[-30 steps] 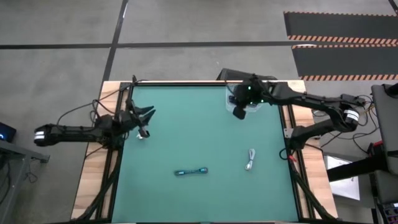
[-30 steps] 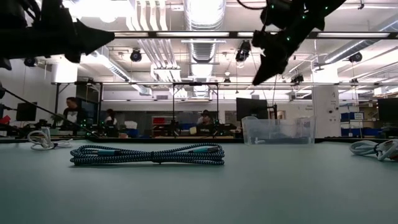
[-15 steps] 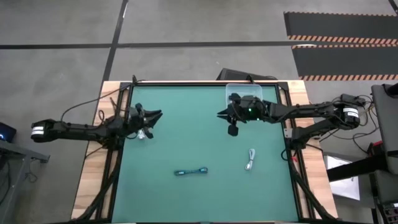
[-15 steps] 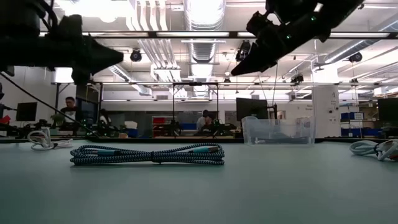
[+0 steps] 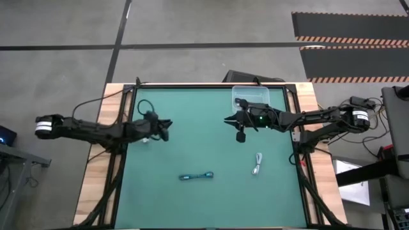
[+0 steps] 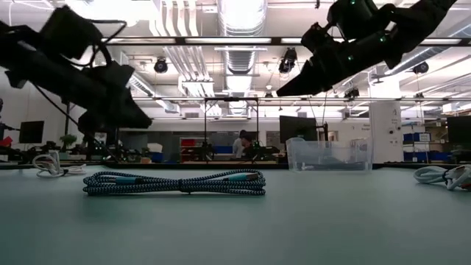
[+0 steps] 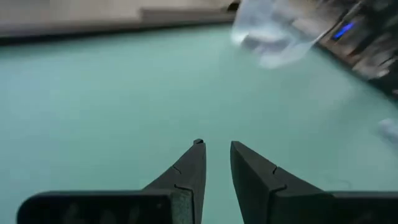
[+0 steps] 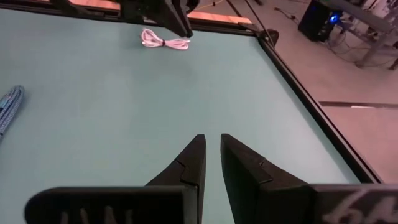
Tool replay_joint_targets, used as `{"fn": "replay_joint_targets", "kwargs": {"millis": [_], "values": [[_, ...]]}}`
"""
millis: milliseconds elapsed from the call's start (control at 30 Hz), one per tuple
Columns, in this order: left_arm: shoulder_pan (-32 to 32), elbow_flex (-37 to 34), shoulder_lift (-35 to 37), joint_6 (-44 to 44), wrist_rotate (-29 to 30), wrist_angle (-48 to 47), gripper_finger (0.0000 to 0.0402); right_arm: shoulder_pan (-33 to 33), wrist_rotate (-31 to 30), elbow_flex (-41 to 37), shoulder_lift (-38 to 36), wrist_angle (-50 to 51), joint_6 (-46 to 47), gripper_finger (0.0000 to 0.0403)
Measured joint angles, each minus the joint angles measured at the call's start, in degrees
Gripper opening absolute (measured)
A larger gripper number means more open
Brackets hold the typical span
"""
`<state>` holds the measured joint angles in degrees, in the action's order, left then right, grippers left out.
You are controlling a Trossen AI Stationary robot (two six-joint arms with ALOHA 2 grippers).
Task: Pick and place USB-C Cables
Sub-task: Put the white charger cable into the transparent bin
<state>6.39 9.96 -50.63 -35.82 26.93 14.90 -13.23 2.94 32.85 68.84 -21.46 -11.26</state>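
A teal-blue cable bundle lies flat a little nearer than the middle of the mat. A white-grey bundle lies to its right. Another white bundle lies by the left edge, under the left arm. I cannot make out the dark navy cable. My left gripper hovers left of centre, fingers almost together, holding nothing. My right gripper hovers near centre, pointing left, also shut and holding nothing.
A clear plastic container stands at the far edge, right of centre, just behind the right gripper. A dark raised frame borders the green mat, with wooden strips outside it. Bare mat lies between the two grippers.
My right gripper has left the spot above the container, moved toward the table's left and tipped from pointing down to nearly level. My left gripper has reached toward the table's centre and tipped its fingers downward. The cables have stayed where they were.
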Motion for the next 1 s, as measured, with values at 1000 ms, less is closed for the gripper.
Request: {"fn": "replay_joint_targets", "kwargs": {"millis": [1000], "values": [[0.01, 25.21, -18.25, -26.98, -6.11, -65.89, 0.0058, -0.54, 3.54, -3.93, -0.17, -9.79, -6.36, 0.0038]]}}
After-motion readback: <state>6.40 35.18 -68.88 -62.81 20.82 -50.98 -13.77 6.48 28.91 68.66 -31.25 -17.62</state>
